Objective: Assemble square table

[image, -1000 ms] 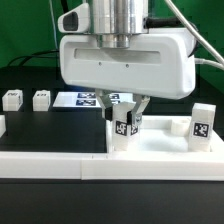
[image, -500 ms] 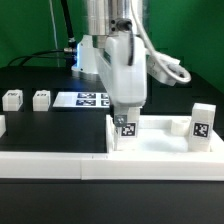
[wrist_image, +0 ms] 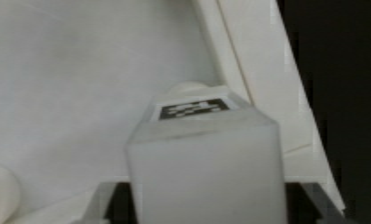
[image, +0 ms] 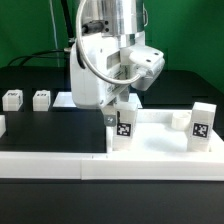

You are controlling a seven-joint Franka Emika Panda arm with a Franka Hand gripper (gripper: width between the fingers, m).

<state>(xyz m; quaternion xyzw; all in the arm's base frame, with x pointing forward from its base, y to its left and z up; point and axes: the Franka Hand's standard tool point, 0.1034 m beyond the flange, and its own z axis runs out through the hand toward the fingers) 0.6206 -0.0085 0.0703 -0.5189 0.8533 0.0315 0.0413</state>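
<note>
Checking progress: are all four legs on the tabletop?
No, two legs sit on the table, off the tabletop.

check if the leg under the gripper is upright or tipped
Upright: the leg stands straight at the tabletop's corner, its sides vertical in the exterior view.

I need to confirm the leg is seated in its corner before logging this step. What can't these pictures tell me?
- Exterior view: the foot of the held leg against the tabletop is white on white and too small to judge.
- Exterior view: one of the gripper fingertips is hidden behind the held leg.
- Wrist view: what lies under the leg is hidden, because the leg fills the blurred picture.
- Exterior view: the marker board is mostly behind the arm.
</note>
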